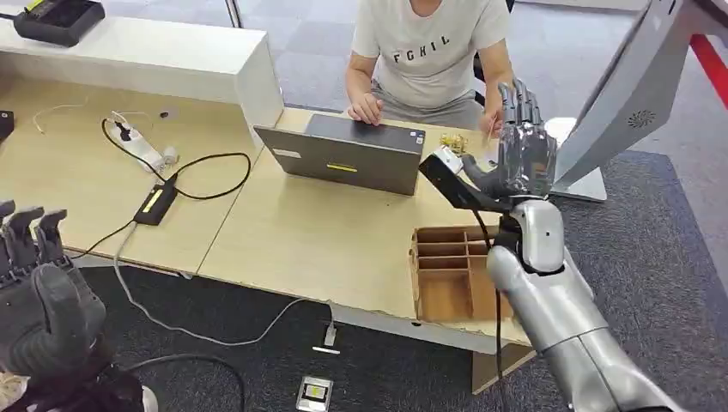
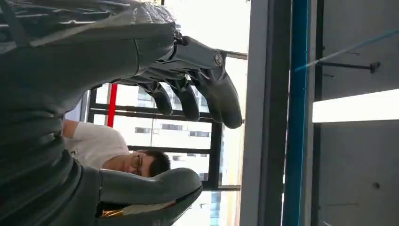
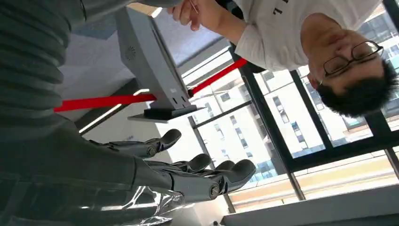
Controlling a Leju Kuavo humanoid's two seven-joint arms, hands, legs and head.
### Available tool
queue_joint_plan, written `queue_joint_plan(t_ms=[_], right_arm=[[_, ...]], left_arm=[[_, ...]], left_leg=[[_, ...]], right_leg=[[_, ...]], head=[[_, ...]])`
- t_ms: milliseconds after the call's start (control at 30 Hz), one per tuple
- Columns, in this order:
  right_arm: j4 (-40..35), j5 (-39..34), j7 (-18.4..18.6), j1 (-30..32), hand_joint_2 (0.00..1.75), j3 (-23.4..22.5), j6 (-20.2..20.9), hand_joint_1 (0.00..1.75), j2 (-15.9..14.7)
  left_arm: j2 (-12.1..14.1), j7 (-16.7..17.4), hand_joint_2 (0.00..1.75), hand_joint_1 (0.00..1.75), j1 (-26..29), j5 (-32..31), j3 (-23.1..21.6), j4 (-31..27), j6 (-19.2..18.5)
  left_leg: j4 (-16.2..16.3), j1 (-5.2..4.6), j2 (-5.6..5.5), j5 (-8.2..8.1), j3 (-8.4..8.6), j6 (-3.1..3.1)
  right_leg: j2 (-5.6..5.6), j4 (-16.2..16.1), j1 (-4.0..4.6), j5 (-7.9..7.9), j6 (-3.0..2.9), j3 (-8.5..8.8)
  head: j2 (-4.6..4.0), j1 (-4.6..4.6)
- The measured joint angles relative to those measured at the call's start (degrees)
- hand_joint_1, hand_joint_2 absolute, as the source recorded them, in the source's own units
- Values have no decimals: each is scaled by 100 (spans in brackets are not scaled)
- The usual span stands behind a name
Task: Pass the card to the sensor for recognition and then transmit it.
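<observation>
**Right hand raised at centre right; card not located**

Your right hand (image 1: 524, 159) stands upright with fingers close together, holding nothing, likely presented to the person (image 1: 429, 51) opposite. Your left hand (image 1: 39, 283), lower left, is loosely open and empty. You cannot tell where the card lies. The wooden tray (image 1: 446, 275) on the tabletop (image 1: 326, 240) shows bare compartments.

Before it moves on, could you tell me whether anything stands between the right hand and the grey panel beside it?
Nothing visible does: the right hand is raised beside the grey panel, with open air between them. No card can be made out in the hand.
</observation>
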Motion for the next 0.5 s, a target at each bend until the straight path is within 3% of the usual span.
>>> queue_joint_plan(t_ms=[133, 267, 500], right_arm=[[-1040, -205, -135, 695, 175, -55, 68, 0, -192], [-2214, -898, -537, 1515, 175, -118, -48, 0, -411], [-4249, -841, -907, 2693, 175, -83, -339, 0, -723]], left_arm=[[-2, 0, 175, 73, 70, -59, 33, 0, -46], [-9, 0, 175, 75, 139, -234, 72, 0, 90], [-11, 0, 175, 70, 205, -593, 96, -4, 449]], left_leg=[[0, 0, -2, 0, -1, 0], [-1, 0, -1, -1, -2, 1], [-2, 0, -1, -1, -2, 1]], right_leg=[[-2, -2, 0, -2, 0, 0], [-1, -2, 0, -2, -1, 0], [-1, -3, 0, -3, -2, 0]], head=[[0, 0], [0, 2], [0, 4]])
